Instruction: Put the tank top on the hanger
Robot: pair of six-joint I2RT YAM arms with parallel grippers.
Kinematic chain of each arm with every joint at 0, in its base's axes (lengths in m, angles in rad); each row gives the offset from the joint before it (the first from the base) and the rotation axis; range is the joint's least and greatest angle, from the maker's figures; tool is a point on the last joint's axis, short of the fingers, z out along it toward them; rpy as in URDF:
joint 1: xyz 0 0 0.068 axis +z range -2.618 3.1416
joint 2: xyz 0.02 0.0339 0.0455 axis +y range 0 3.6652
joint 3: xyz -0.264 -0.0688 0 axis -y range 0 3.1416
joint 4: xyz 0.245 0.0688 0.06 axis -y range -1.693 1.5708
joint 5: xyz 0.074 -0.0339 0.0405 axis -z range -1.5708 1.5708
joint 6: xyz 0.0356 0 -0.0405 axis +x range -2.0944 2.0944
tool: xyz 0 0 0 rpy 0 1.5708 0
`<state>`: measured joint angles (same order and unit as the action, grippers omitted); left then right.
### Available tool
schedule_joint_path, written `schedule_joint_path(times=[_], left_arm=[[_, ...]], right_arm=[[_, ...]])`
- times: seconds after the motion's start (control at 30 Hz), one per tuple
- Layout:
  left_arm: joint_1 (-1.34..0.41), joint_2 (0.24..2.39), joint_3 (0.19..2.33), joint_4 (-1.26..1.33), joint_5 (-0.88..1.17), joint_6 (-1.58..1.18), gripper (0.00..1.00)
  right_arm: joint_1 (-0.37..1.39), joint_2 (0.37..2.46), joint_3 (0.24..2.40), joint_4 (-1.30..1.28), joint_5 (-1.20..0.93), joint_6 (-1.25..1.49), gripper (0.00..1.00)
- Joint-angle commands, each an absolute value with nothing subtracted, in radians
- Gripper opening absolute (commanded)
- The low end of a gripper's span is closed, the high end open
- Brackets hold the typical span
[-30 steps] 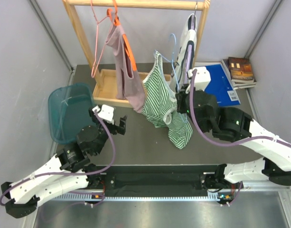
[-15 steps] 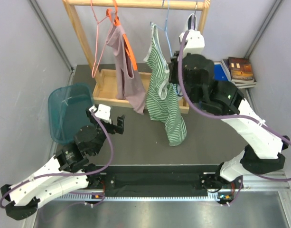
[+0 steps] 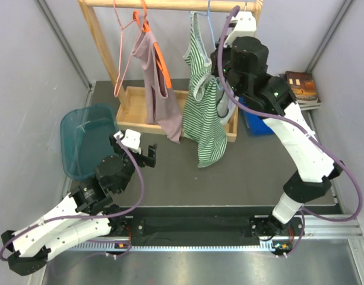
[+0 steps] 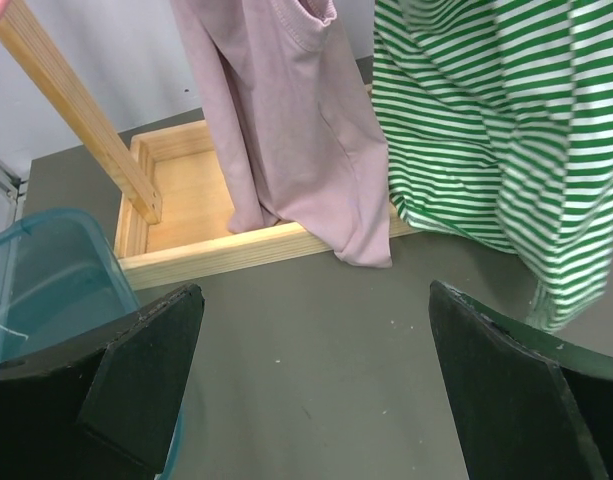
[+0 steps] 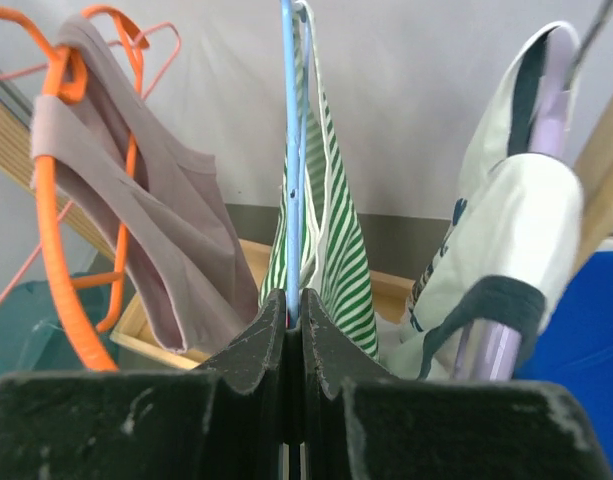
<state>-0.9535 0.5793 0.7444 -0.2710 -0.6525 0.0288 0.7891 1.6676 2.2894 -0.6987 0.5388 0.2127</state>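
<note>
The green-and-white striped tank top [image 3: 204, 113] hangs on the light-blue wire hanger [image 3: 209, 21], high up by the wooden rail [image 3: 170, 5]. My right gripper [image 3: 219, 59] is shut on the hanger's wire [image 5: 291, 150] and holds it near the rail; the top [image 5: 336, 250] hangs just beyond the fingers. My left gripper [image 3: 149, 155] is open and empty, well above the grey table; its view shows the striped top [image 4: 496, 130] at upper right.
A mauve-pink top [image 3: 158, 89] hangs on an orange hanger [image 3: 155, 41], with a pink wire hanger [image 3: 123, 41] beside it. A white top with dark trim [image 5: 506, 240] hangs at the right. A wooden rack base [image 3: 134, 110], a teal bin [image 3: 86, 139], a blue folder and books [image 3: 300, 86] stand around.
My right arm has lifted the hanger with the striped top up and back to the rail. The left arm has hardly moved.
</note>
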Motion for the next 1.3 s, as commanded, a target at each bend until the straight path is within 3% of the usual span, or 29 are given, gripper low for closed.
schedule_joint_path(times=[0.0, 0.7, 0.8, 0.9, 0.93, 1.0, 1.03, 1.13, 1.27], left_arm=[[-0.943, 0.595, 0.744, -0.255, -0.634, 0.034, 0.99], [-0.916, 0.586, 0.73, -0.241, -0.659, 0.005, 0.99], [-0.916, 0.565, 0.721, -0.227, -0.683, 0.005, 0.99], [-0.914, 0.538, 0.707, -0.213, -0.69, 0.008, 0.99], [-0.914, 0.528, 0.706, -0.212, -0.692, 0.008, 0.99], [-0.914, 0.522, 0.701, -0.206, -0.692, 0.009, 0.99], [-0.914, 0.517, 0.7, -0.204, -0.69, 0.011, 0.99], [-0.914, 0.52, 0.7, -0.206, -0.684, 0.009, 0.99], [-0.914, 0.519, 0.703, -0.21, -0.669, 0.005, 0.99]], right_arm=[[0.747, 1.692, 2.322, -0.601, 0.457, 0.235, 0.0], [0.733, 1.556, 1.982, -0.506, 0.396, 0.327, 0.01], [0.735, 1.531, 1.976, -0.508, 0.361, 0.31, 0.16], [0.733, 1.496, 1.956, -0.496, 0.31, 0.288, 0.39], [0.736, 1.474, 1.948, -0.489, 0.279, 0.275, 0.54], [0.735, 1.454, 1.931, -0.48, 0.252, 0.264, 0.72], [0.735, 1.438, 1.93, -0.485, 0.235, 0.258, 0.86], [0.736, 1.396, 1.916, -0.499, 0.209, 0.238, 1.0], [0.736, 1.272, 1.794, -0.457, 0.161, 0.196, 1.0]])
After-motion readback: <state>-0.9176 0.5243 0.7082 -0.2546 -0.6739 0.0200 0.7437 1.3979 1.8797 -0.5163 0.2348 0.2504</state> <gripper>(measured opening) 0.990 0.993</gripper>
